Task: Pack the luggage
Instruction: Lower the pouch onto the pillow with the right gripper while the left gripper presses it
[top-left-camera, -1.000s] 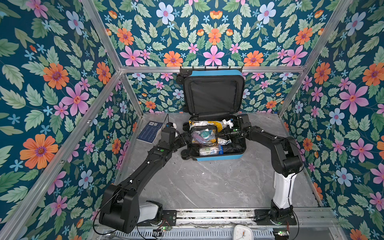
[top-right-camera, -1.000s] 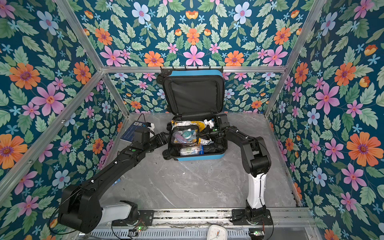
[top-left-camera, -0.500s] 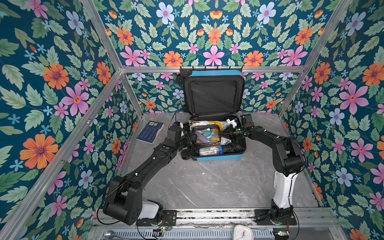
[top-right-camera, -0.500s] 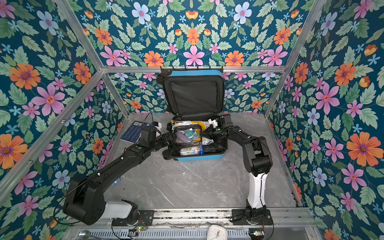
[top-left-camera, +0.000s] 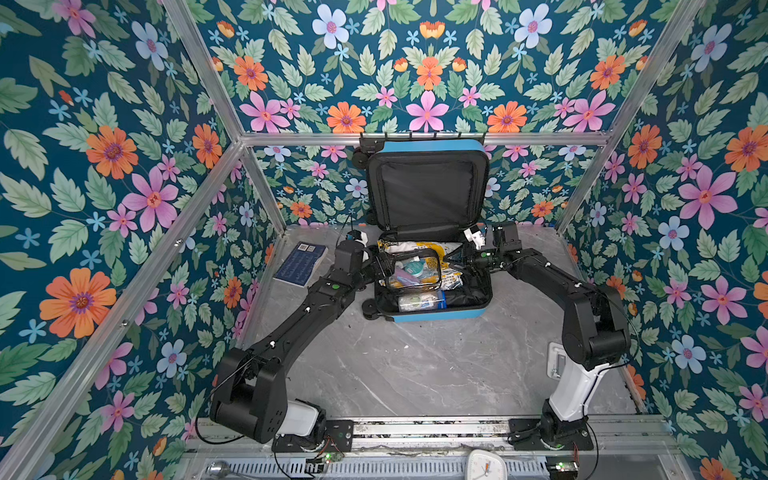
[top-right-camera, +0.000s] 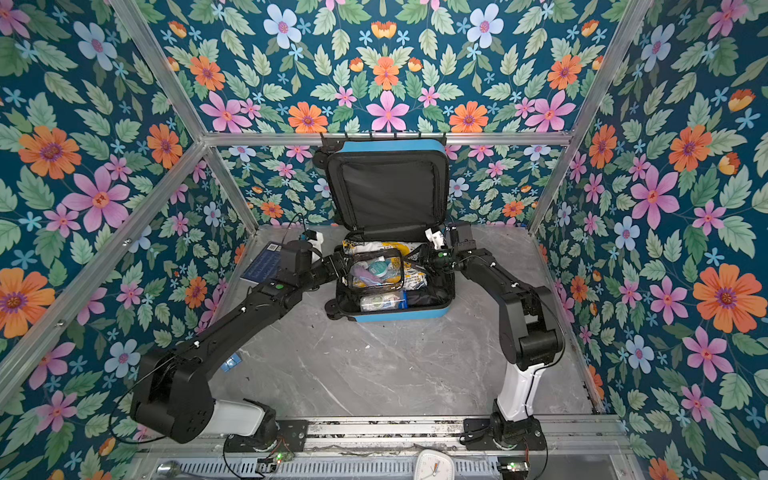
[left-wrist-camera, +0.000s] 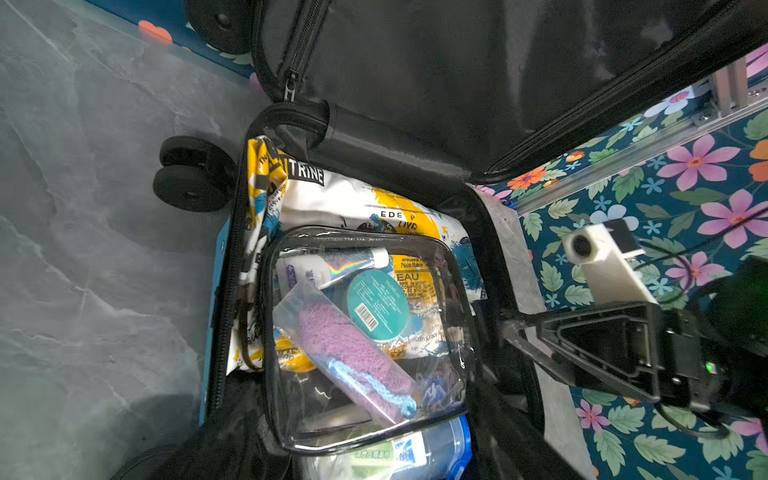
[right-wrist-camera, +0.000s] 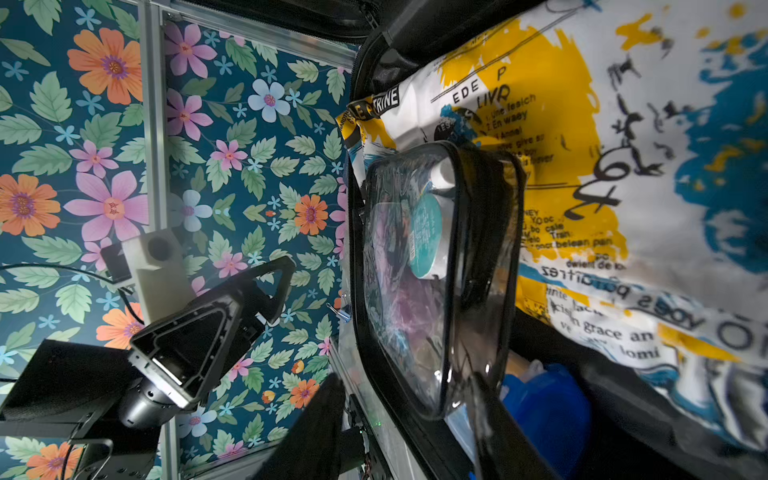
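The blue luggage (top-left-camera: 440, 313) (top-right-camera: 399, 316) lies open on the floor with its black-lined lid (top-left-camera: 428, 191) up against the back wall. Inside, a clear black-trimmed pouch (top-left-camera: 411, 270) (left-wrist-camera: 365, 332) (right-wrist-camera: 415, 270) leans on a white, yellow and blue printed bag (top-left-camera: 415, 246) (left-wrist-camera: 353, 199). A wipes pack (top-left-camera: 422, 300) lies in front. My left gripper (top-left-camera: 376, 266) (left-wrist-camera: 374, 453) is open at the left rim, its fingers wide either side of the pouch's end. My right gripper (top-left-camera: 467, 259) (right-wrist-camera: 405, 399) is open at the right rim, the pouch's corner between its fingers.
A dark-blue flat item with a white label (top-left-camera: 300, 264) lies on the marble floor left of the luggage. A white clock (top-left-camera: 484, 463) sits by the front rail. Floral walls on aluminium framing close in three sides. The luggage's black wheels (left-wrist-camera: 189, 174) jut out leftwards.
My right gripper's jaws have parted from shut around the pouch's corner. The left arm has reached a little closer in over the luggage's left rim.
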